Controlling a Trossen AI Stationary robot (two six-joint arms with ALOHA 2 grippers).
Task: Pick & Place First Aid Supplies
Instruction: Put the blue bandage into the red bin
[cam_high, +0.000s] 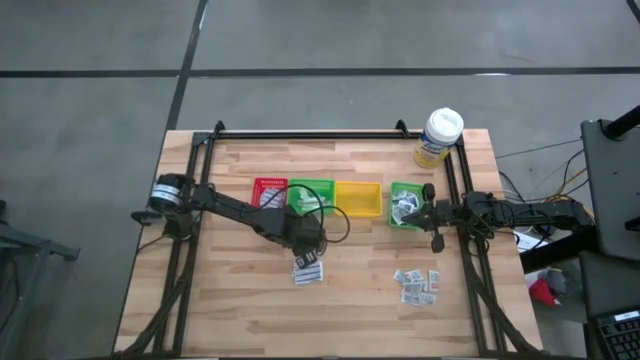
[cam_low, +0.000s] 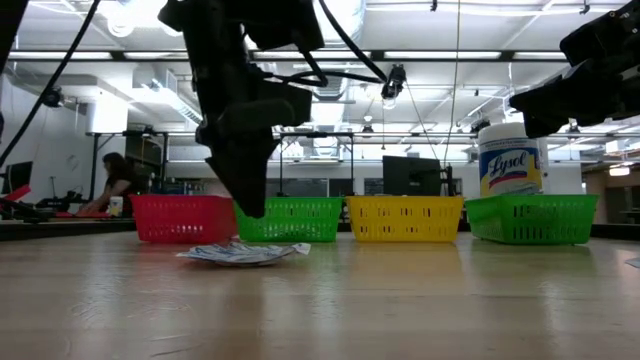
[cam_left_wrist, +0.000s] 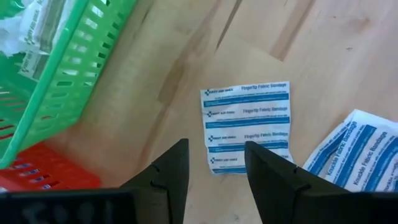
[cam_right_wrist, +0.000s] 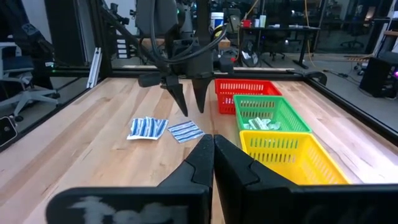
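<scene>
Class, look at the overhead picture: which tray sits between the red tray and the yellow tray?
A green tray sits between the red tray and the yellow tray, seen in the high view; the right wrist view confirms it.

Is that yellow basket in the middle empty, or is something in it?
Empty, as far as shows. From above, the yellow basket has a bare yellow floor, while the green basket beside it holds packets.

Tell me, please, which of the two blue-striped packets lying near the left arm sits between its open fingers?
The fingertip bandage packet, lying flat with its printed stripes square to the left gripper. The other packet lies off to the side, outside the fingers and partly out of the wrist view.
</scene>
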